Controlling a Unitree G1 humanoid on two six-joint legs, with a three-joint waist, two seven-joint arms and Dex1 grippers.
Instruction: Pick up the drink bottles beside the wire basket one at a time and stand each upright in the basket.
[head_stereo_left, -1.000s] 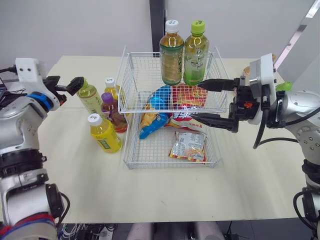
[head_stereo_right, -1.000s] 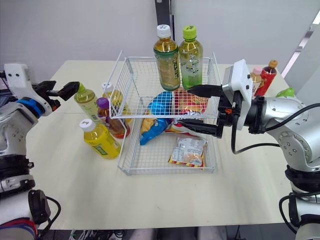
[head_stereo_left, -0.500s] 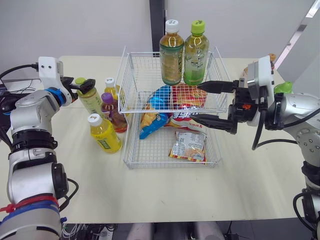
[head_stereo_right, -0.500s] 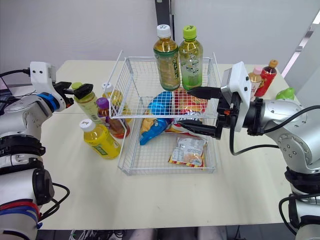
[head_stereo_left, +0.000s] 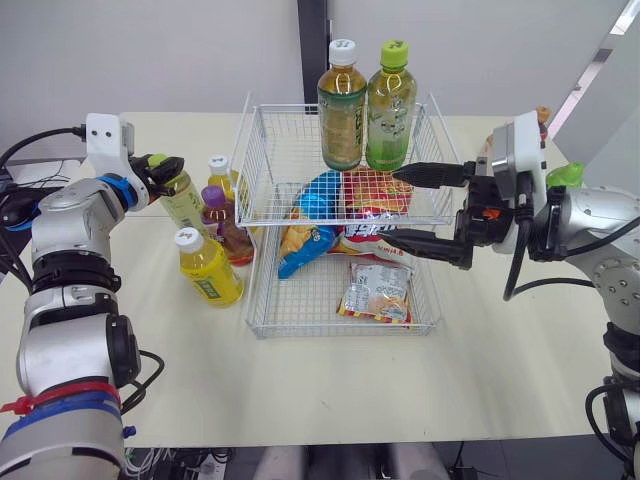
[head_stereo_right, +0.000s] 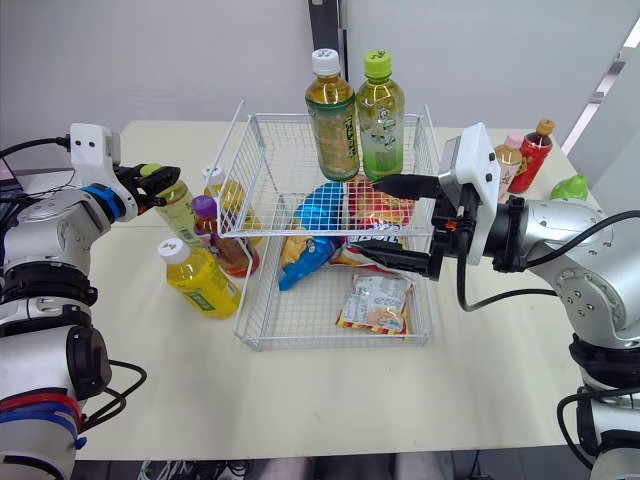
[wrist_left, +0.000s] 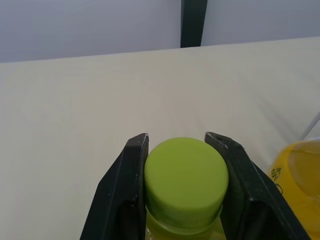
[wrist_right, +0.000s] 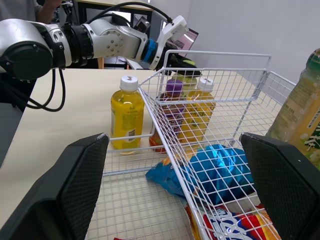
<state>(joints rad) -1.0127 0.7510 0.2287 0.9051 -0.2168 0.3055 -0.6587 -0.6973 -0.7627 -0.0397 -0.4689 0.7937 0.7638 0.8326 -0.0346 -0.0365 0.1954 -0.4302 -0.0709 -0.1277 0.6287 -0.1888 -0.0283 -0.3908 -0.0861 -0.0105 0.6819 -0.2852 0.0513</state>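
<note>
The left gripper (head_stereo_left: 163, 167) pinches the lime cap of the green-capped bottle (head_stereo_left: 184, 201), one finger pressed to each side (the left wrist view shows the squeeze plainly), and that bottle stands on the table (head_stereo_left: 330, 385) left of the wire basket (head_stereo_left: 340, 222), among a white-capped bottle (head_stereo_left: 221, 176), a purple-capped bottle (head_stereo_left: 229, 226) and a yellow bottle (head_stereo_left: 208, 269). Two tea bottles (head_stereo_left: 343, 105) stand upright in the basket's upper tier. The right gripper (head_stereo_left: 390, 205) hovers at the basket's right side, its fingers spread wide.
</note>
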